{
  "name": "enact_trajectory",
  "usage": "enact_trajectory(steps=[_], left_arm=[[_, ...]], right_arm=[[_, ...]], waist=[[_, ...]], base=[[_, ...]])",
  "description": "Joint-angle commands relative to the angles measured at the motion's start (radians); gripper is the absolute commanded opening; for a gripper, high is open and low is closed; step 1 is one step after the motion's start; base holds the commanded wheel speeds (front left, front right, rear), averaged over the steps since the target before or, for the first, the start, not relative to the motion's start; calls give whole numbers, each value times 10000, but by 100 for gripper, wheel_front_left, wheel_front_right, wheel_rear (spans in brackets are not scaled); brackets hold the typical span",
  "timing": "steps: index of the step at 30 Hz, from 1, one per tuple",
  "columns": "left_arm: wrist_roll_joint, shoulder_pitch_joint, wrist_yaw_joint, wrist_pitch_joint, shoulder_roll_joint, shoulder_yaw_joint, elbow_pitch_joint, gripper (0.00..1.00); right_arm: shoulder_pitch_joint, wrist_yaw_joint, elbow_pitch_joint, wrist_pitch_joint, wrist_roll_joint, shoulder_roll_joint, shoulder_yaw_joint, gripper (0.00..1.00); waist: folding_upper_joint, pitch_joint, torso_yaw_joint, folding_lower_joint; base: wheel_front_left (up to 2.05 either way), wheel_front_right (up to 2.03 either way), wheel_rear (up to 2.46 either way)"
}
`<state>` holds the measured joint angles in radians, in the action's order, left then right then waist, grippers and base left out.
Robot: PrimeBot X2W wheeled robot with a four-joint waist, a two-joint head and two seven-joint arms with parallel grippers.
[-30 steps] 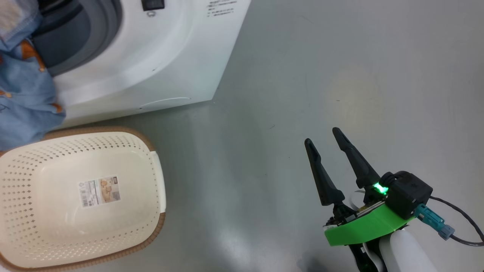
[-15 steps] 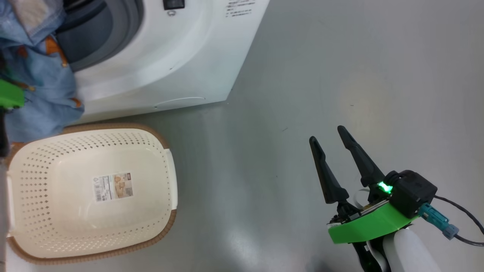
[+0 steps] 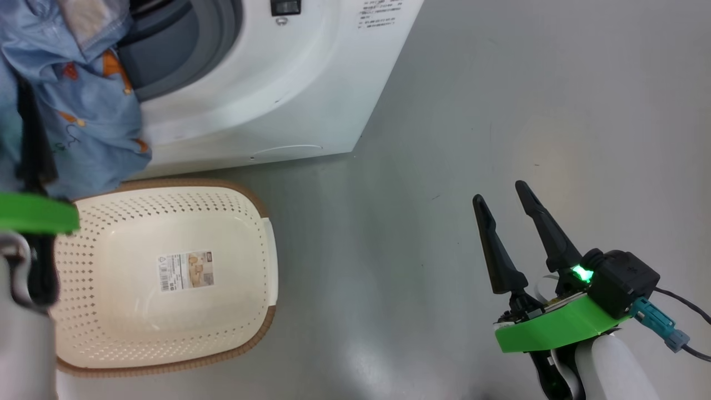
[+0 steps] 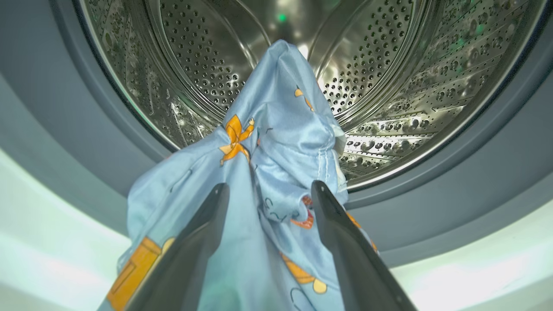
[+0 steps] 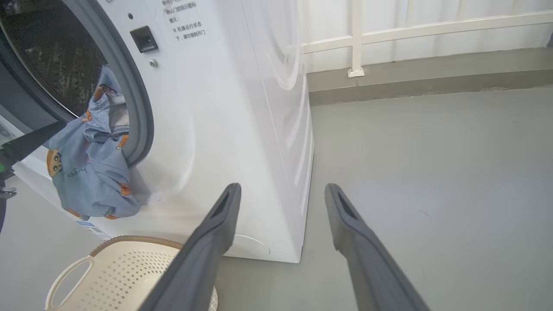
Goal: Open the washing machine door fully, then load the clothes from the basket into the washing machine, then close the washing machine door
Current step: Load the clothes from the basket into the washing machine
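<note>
**Load step in hand: garment half in, half out**

The clothes (image 3: pixel 89 128) are draped over the gasket (image 4: pixel 475 181) at the mouth of the washing machine (image 3: pixel 250 83). The top lies inside the drum (image 4: pixel 389 65) and the rest hangs down the front panel above the basket (image 3: pixel 266 325). No garment is seen in the basket.

The left end effector (image 4: pixel 270 186) is pointed into the drum with fingers spread and cloth lying between them. No pinch is seen, so it is judged released. The right end effector (image 3: pixel 500 190) is released and empty, held over the floor (image 3: pixel 500 83), well apart from the machine.

Next, as judged: the hanging part has to be re-gripped or pushed past the gasket so nothing is trapped in the seal. Only then can the washing machine door be swung shut.

Writing: a paper label (image 3: pixel 186 270) with a barcode is stuck in the basket, its print too small to be read. Lines of Chinese print (image 5: pixel 185 19) sit beside the latch and cannot be read with confidence.
</note>
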<state>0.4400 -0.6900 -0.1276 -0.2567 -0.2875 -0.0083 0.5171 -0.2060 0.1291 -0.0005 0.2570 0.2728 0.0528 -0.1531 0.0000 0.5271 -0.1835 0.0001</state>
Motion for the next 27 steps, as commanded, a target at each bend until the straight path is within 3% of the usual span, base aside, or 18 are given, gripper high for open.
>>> enact_trajectory(steps=[1, 12, 27], left_arm=[[-139, 690, -30, -51, -297, 422, -574, 100], [-456, 3465, -30, -51, 159, 1072, -2376, 100], [-665, 4660, -30, -51, 550, 1604, -3297, 100]], right_arm=[[187, 16, -265, 48, -126, -3, -204, 100], [370, 16, -284, 48, -118, 125, -129, 100], [366, 16, -252, 48, -100, 233, -176, 100]], waist=[[0, -58, 56, -1], [0, -240, 176, -1], [0, -293, 210, -1]], base=[[0, 0, 0], [0, 0, 0], [0, 0, 0]])
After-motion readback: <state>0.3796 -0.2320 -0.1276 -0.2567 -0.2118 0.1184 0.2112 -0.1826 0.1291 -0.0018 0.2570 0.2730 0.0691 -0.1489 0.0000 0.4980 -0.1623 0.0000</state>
